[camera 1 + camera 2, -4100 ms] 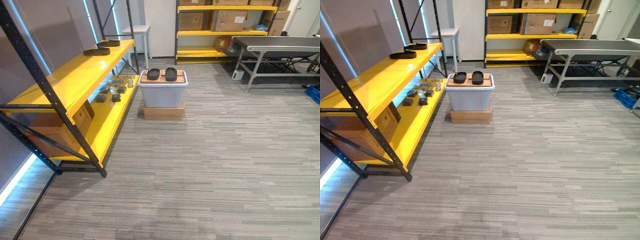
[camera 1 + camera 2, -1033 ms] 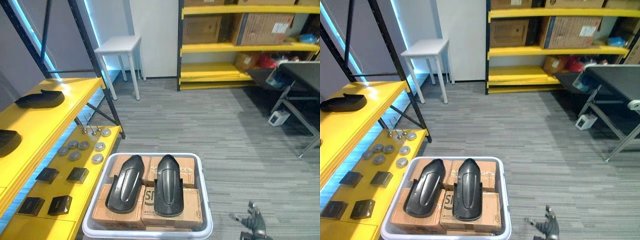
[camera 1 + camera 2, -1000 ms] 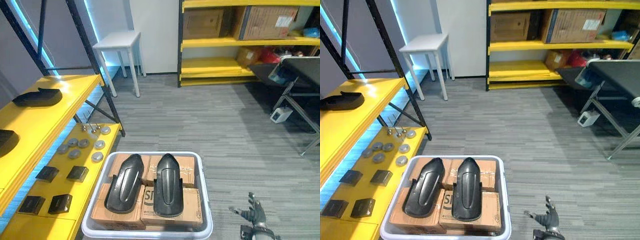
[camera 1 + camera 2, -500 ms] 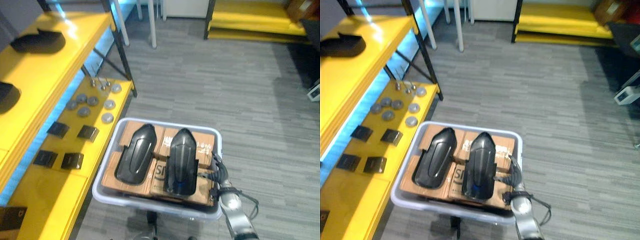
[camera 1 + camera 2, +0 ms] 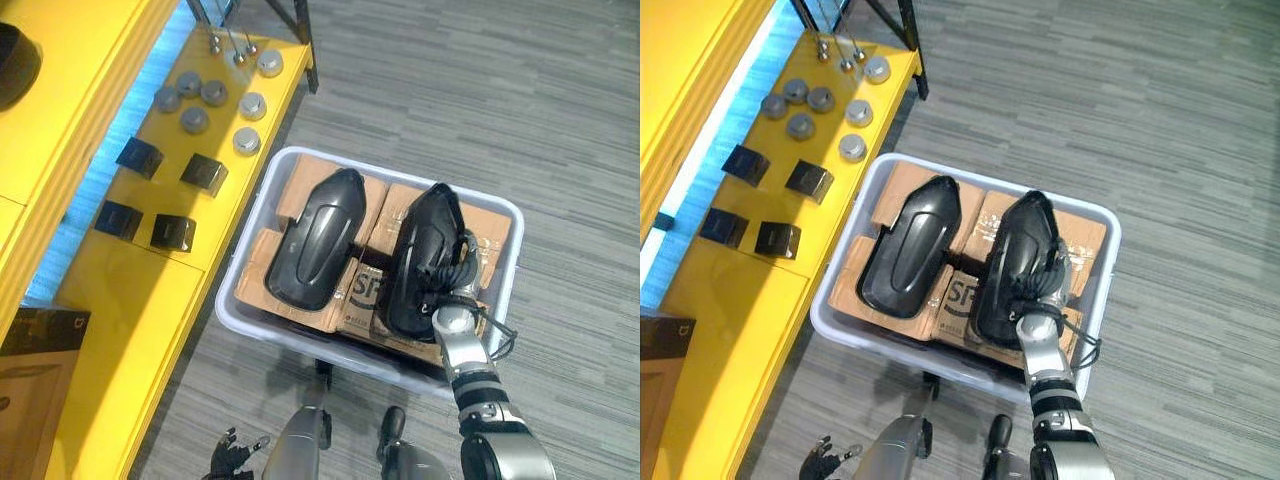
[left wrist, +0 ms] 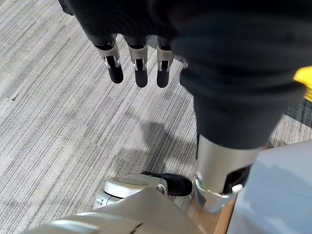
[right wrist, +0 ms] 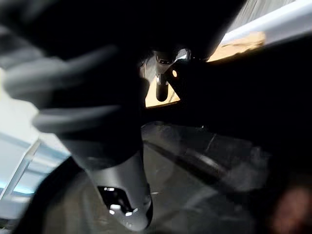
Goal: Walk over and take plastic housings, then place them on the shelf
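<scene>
Left eye view: picking up, right hand [image 5: 452,268] resting on black plastic housing [image 5: 418,225] beneath it, grip untellable; probably needs clamping, then lifting.

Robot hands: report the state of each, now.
Left robot hand: open, empty, over the floor.
Right robot hand: on the right housing; open or closed cannot be told.

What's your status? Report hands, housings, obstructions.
Left hand open, idle. Right hand on right housing in bin, grip unclear. Left housing untouched. Nothing in the way.
</scene>
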Robot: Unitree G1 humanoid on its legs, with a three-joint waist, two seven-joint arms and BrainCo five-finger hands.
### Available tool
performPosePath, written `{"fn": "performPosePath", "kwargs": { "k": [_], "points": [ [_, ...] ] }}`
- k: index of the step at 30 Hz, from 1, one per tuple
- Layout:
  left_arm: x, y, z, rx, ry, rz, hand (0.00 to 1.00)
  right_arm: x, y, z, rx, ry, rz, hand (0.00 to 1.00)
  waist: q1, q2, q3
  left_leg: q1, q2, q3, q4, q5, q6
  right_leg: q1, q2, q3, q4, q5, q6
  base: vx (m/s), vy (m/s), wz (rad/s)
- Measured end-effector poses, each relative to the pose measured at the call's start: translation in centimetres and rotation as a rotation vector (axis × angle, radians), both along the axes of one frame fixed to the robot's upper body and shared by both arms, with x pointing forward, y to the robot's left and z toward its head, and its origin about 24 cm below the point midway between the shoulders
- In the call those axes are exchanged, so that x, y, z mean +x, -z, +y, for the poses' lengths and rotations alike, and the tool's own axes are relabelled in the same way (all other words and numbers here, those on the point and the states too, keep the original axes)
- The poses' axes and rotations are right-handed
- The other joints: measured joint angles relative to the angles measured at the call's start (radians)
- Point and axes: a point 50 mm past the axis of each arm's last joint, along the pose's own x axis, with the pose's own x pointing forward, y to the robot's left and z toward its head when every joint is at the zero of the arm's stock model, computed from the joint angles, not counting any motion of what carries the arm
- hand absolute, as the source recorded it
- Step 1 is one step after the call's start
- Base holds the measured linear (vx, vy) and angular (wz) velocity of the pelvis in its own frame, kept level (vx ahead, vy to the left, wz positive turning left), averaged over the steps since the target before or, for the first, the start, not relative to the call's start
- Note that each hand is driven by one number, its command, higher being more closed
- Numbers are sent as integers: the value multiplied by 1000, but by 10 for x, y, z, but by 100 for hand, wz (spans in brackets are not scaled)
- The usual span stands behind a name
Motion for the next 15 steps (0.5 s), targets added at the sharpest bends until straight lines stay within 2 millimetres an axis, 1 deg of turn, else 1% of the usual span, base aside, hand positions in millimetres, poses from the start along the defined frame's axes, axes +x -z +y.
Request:
{"fn": "performPosePath", "kwargs": {
  "k": [1,2,5,12,15],
  "points": [
    [1,0,0,-2,-8,-3,0,0,-1,0,-3,7,-4,0,0,0,0,-3,0,-1,1,0,0,-3,0,0,2,-1,0,-12,-33,3],
    [3,-1,-1,-1,-8,-6,0,0,-1,0,-17,18,-7,100,0,0,0,-10,0,-3,3,0,0,-8,0,-1,3,-2,0,-10,-27,4],
    [8,-3,-1,7,-7,-13,0,1,-7,1,-29,32,-27,100,-1,-1,3,-25,0,-5,6,0,0,-23,2,-2,3,-2,-1,-4,-11,1],
    [15,-6,-3,17,13,-29,0,0,-11,-13,-63,85,-39,100,-3,-2,8,-25,3,-5,6,2,3,-23,6,0,2,-3,-2,0,-34,0],
    [21,-9,-4,16,18,-44,0,-3,-4,-11,-98,68,-9,100,-4,-3,10,-25,5,-6,6,3,2,-22,9,1,1,-4,-3,3,-38,0]
  ]
}}
